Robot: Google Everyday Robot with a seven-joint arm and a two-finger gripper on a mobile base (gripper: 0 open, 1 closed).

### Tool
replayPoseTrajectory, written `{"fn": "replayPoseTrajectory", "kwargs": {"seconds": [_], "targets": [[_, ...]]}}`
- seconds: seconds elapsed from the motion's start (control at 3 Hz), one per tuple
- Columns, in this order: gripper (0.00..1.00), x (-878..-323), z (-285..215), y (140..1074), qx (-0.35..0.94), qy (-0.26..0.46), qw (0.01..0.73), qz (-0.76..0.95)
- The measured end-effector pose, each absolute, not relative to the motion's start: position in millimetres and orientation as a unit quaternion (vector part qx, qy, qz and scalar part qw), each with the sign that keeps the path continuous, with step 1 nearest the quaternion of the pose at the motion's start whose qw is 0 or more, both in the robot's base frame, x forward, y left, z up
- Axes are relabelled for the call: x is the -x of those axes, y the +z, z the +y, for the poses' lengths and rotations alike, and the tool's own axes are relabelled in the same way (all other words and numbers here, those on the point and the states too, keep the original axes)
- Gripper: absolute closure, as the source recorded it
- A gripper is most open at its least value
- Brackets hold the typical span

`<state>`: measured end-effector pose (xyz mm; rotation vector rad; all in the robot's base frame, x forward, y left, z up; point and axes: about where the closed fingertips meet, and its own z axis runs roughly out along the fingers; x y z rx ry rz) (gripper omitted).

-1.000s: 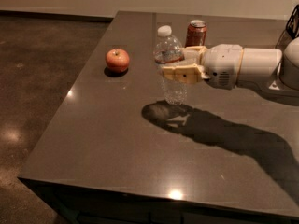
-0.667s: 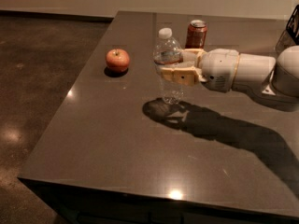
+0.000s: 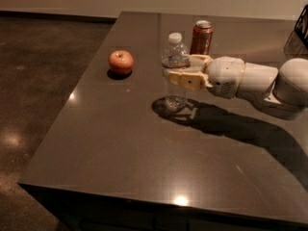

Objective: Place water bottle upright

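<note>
clear water bottle [image 3: 175,56] upright on table [image 3: 120,143] | fingers [image 3: 186,80] opening around its middle

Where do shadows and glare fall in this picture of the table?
Camera view: the gripper, at the middle of the water bottle, and its arm throw a dark shadow on the table, stretching toward the picture's lower right; small glare spots lie near the table's front and left edges.

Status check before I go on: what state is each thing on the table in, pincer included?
water bottle: upright, cap on, base down at the table, being released, fingers still around its middle.
pincer: opening around the water bottle, reaching in from the picture's right.
red soda can: upright, behind the bottle, untouched.
apple: resting stem up, apart to the picture's left.
</note>
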<state>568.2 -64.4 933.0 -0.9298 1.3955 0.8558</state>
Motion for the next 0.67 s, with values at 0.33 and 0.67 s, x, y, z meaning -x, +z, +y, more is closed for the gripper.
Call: {"fn": "replayPoseTrajectory", "kwargs": {"seconds": [0.33, 0.67], "targets": [[0.59, -573.0, -65.0, 930.4, 0.391, 0.388, 0.595, 0.585], [0.36, -575.1, -64.0, 928.9, 0.403, 0.395, 0.599, 0.568]]}}
